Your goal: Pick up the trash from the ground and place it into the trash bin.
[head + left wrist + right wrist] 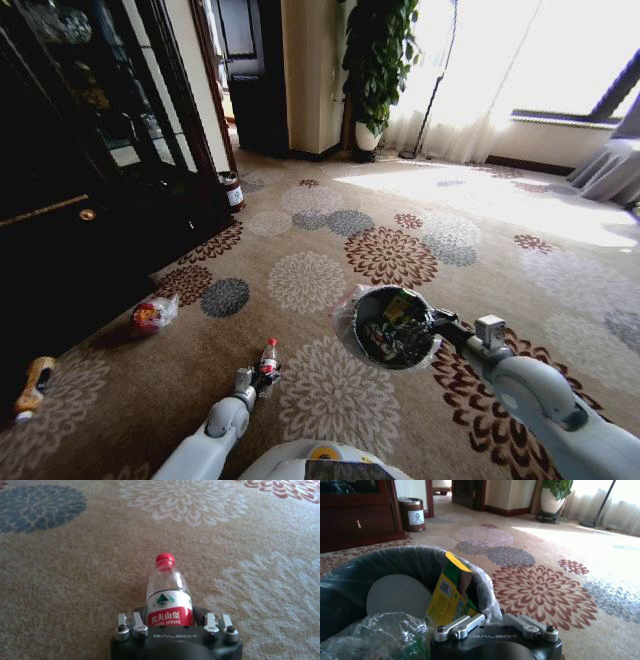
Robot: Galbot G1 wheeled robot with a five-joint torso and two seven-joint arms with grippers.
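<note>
Left gripper (170, 624) is clamping the clear plastic bottle (168, 592) by its labelled base, red cap pointing away from it over the carpet (75, 592). Right gripper (437, 324) is gripping the rim of the trash bin (352, 330), whose lined bucket, holding a yellow-green carton (450, 592), is sitting directly ahead of its fingers.

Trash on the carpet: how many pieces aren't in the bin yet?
3: a bottle in the left gripper, a red-and-white bag by the cabinet, an orange-topped piece far left. More may be hidden.
</note>
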